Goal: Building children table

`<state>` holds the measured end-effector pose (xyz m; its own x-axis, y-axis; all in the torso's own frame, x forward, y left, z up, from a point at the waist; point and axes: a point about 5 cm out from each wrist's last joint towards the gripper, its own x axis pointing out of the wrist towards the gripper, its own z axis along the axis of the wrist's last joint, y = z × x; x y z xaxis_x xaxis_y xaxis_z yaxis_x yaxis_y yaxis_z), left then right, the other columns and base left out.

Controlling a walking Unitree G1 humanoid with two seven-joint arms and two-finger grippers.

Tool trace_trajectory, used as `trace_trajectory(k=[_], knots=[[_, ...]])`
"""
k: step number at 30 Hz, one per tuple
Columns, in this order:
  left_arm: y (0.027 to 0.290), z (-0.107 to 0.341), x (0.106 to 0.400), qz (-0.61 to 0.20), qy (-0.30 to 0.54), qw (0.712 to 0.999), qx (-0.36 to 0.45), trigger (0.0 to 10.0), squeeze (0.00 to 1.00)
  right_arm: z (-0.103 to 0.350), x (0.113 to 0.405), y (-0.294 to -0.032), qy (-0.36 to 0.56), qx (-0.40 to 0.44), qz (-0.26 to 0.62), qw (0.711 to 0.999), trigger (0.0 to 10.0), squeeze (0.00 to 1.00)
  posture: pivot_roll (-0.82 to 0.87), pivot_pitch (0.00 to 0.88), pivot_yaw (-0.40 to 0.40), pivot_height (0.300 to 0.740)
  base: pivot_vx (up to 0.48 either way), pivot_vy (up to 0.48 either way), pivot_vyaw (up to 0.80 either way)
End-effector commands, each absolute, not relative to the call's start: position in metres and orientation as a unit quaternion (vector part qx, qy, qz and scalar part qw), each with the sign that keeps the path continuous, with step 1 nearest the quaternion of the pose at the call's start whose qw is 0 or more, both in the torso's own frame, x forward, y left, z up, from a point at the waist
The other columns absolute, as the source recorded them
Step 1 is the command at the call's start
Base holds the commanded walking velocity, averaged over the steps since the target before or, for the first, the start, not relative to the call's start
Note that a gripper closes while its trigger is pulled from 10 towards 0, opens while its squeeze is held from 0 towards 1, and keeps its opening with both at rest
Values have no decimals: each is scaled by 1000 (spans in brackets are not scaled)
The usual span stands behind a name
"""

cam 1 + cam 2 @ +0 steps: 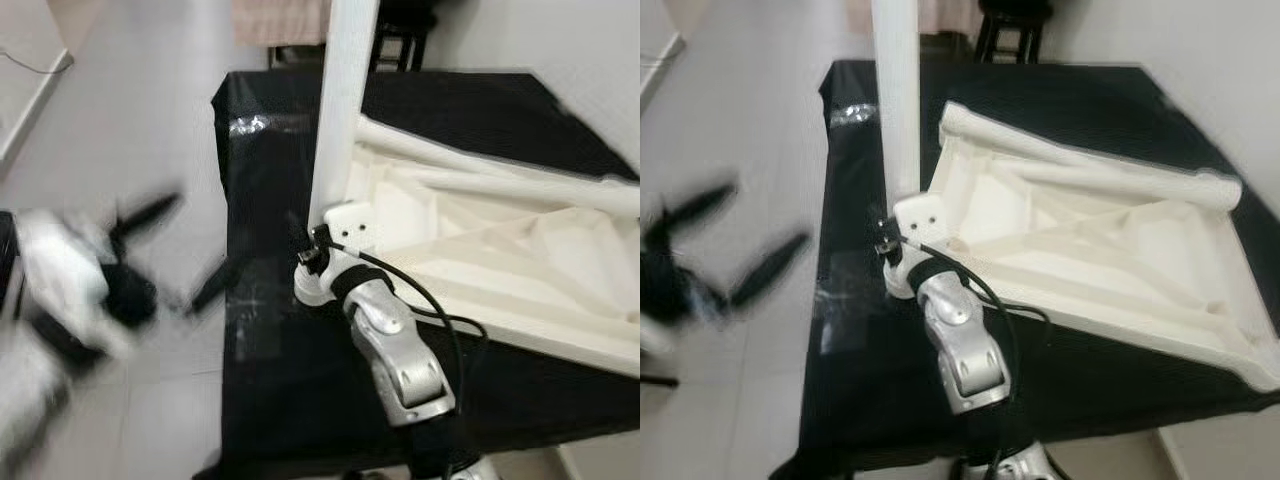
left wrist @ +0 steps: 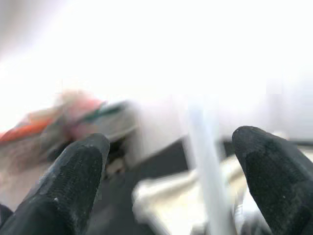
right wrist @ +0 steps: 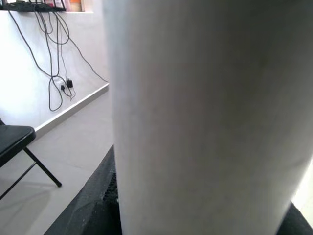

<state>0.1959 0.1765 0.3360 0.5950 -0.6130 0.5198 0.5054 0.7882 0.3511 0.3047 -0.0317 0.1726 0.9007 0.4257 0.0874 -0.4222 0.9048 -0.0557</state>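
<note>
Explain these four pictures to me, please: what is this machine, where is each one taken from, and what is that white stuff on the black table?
It is a walking humanoid robot with two silver arms, each ending in a pincer of two long black fingers. The two wide pictures come from cameras in its head, looking down; the other two come from cameras on its wrists.

On the black-covered table lies an upside-down white plastic children's tabletop. A white cylindrical table leg stands upright at its near corner. The right pincer is at the foot of that leg, which looms large in its wrist picture; its fingers are hidden there. The left pincer, blurred by motion, is open beside the table over the floor.
</note>
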Motion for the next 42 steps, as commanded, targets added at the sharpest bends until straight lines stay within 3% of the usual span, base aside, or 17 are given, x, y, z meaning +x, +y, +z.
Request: trace_trajectory(k=[1,7,11,19,27,28,31,32,34,35,42], knots=[[171,346,204,-359,-302,880,68,10000,0,142,306,-20,37,-37,214,975,10000,0,332,194,-104,740,0,0,0],[147,401,241,-466,-280,839,4,10000,0,149,305,-13,31,-32,220,975,10000,0,322,189,-93,740,0,0,0],[131,413,267,-521,-210,827,-17,10000,0,154,303,-9,24,-27,224,974,10000,0,308,194,-80,740,0,0,0],[117,407,310,-528,-104,842,-28,10000,0,156,299,-5,20,-14,226,974,10000,0,297,201,-63,740,0,0,0],[112,394,322,-530,-53,846,-6,10000,0,160,299,-4,18,-9,224,974,10000,0,292,208,-62,740,0,0,0],[110,392,320,-537,-50,842,8,8314,0,160,300,-5,18,-9,223,975,10000,0,290,208,-63,740,0,0,0],[108,389,320,-544,-47,837,25,8314,0,161,300,-5,17,-10,222,975,10000,0,290,208,-63,740,0,0,0],[107,387,318,-548,-49,833,49,745,0,161,301,-5,17,-9,222,975,10000,0,290,208,-63,740,0,0,0],[105,385,316,-551,-50,831,65,745,0,161,301,-6,17,-9,221,975,10000,0,290,208,-63,740,0,0,0],[104,383,315,-555,-48,827,78,0,0,162,302,-6,17,-9,220,975,10000,0,290,207,-63,740,0,0,0],[99,381,314,-561,-56,821,97,0,0,163,304,-5,19,-5,219,975,10000,0,287,202,-65,740,0,0,0]])
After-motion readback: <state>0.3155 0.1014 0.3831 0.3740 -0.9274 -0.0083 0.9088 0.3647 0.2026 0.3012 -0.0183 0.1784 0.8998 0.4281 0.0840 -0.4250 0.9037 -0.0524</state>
